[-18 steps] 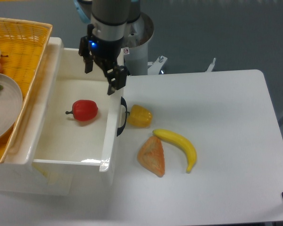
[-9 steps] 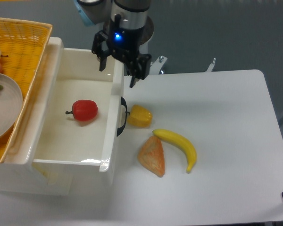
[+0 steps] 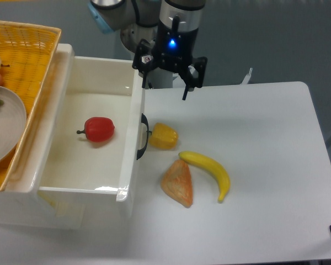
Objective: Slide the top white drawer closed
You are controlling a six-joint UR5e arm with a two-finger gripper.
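Pincer (image 3: 166, 85) shifted right; one drawer (image 3: 94, 160)

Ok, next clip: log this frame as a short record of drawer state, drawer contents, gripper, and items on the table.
drawer: top white drawer pulled out, open
handle: black handle on its front panel
contents: red pepper
gripper: gripper open, empty, above the table by the drawer's far front corner
table items: yellow pepper touching the handle, banana, orange wedge

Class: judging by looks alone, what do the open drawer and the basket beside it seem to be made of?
Drawer: probably glossy white plastic, since its smooth walls show bright glare along the front rim. Basket: seemingly woven wicker or similar fibre, yellow and matte, with a visible criss-cross weave.
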